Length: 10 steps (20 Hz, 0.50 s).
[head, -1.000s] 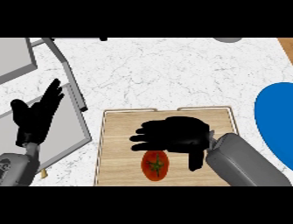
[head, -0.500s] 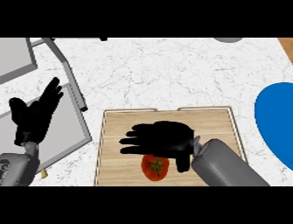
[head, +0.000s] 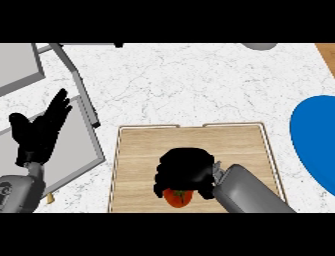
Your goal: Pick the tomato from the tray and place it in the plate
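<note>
Right hand (head: 185,169): a second ago spread flat above the tomato (head: 176,197), now curled down over it on the wooden tray (head: 236,145); we judge grasp begun, blue plate (head: 325,145) well apart; left hand (head: 38,132) resting open.

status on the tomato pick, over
Right hand curled over tomato on wooden tray. Left hand open, resting at left. Tomato not yet lifted. Blue plate at right, path looks clear.
</note>
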{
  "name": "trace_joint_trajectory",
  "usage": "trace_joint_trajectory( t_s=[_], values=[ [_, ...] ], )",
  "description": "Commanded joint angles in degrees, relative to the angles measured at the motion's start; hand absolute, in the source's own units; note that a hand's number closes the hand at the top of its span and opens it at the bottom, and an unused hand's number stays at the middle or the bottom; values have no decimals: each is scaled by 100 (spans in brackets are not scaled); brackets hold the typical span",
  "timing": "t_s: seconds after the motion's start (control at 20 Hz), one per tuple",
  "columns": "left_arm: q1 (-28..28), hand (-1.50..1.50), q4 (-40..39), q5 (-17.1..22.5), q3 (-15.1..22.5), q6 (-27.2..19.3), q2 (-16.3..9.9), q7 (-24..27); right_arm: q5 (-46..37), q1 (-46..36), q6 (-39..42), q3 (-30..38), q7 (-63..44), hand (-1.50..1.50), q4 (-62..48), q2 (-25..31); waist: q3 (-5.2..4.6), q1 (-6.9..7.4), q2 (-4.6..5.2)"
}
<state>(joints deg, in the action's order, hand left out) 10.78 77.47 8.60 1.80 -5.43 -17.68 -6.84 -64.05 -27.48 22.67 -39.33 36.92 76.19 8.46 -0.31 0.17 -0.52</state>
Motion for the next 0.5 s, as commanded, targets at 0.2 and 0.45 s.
trace_joint_trajectory(
  t_s=[0.2, 0.45],
  values=[
    [-64, 0, 581, -80, -102, 98, -47, -551, -203, 551, 82, -42, 287, 150, 301, -117, 32, -10, 44],
    [-159, 0, 303, -123, -227, -114, -18, -193, 310, 957, -6, 2267, -1975, 150, -505, -450, 38, -473, 103]
  ],
)
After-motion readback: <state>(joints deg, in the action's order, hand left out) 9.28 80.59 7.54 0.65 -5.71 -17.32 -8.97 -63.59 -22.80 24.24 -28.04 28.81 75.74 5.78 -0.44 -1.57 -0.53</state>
